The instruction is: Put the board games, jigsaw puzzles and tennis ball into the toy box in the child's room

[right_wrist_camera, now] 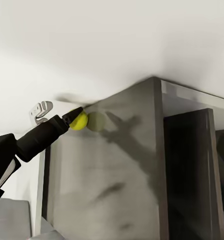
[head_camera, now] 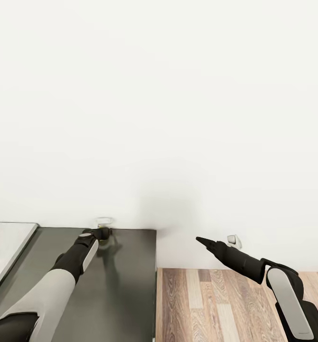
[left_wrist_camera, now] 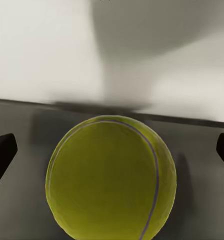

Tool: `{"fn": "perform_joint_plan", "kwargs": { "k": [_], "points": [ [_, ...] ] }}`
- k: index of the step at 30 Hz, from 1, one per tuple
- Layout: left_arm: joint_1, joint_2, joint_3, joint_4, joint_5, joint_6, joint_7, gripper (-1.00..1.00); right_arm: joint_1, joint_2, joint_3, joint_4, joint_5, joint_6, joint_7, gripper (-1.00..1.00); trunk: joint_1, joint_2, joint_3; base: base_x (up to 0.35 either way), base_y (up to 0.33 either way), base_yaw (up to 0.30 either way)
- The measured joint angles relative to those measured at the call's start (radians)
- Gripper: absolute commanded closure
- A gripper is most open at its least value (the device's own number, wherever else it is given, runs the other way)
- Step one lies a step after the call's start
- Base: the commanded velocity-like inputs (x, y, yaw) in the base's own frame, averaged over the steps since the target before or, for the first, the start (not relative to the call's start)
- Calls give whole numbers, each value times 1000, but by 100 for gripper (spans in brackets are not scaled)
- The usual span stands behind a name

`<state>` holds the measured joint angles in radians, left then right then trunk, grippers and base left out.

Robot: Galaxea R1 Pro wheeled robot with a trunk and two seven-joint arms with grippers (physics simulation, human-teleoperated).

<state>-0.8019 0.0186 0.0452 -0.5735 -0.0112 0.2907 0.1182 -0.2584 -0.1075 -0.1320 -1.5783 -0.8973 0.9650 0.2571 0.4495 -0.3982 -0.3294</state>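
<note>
Your left gripper (left_wrist_camera: 112, 150) is spread wide: in the left wrist view its two dark fingertips (left_wrist_camera: 1, 152) sit at opposite edges of the frame w/ the tennis ball (left_wrist_camera: 110, 177) between them. Ball is close to the cam, centred in the gap; visible space on each side betw. ball and fingertips, so no contact seen. Ball rests on the dark grey table (left_wrist_camera: 26, 215) wing, near its back edge at the white wall (left_wrist_camera: 36, 50).

Head view: left arm reaches fwd over the dark grey table (head_camera: 126, 294) to the far edge by the wall; left gripper (head_camera: 103, 232) there, ball itself too small/hidden to make out. Light grey wing (head_camera: 7, 247) lies at far left.

Right wrist view: left gripper tip (right_wrist_camera: 74, 115) is at the yellow-green ball (right_wrist_camera: 80, 121); ball's reflection shows beside it on the table surface.

Right gripper (head_camera: 200, 241): fingers pressed together to a point, holding nothing, hanging over the wood floor (head_camera: 216, 304), well apart from table and ball.

Ball seam: grey curved line; no brand or writing readable
</note>
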Motion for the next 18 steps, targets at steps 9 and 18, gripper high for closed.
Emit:
{"fn": "perform_joint_plan", "kwargs": {
  "k": [9,18],
  "points": [
    [1,0,-1,1,2,9,-5,-100,0,0,0,0,0,0,0,-100,-1,0,0,138,58,0],
    [13,-1,-1,1,2,8,-5,-100,0,0,0,0,0,0,0,-100,0,0,0,32,12,0]
  ]
}}
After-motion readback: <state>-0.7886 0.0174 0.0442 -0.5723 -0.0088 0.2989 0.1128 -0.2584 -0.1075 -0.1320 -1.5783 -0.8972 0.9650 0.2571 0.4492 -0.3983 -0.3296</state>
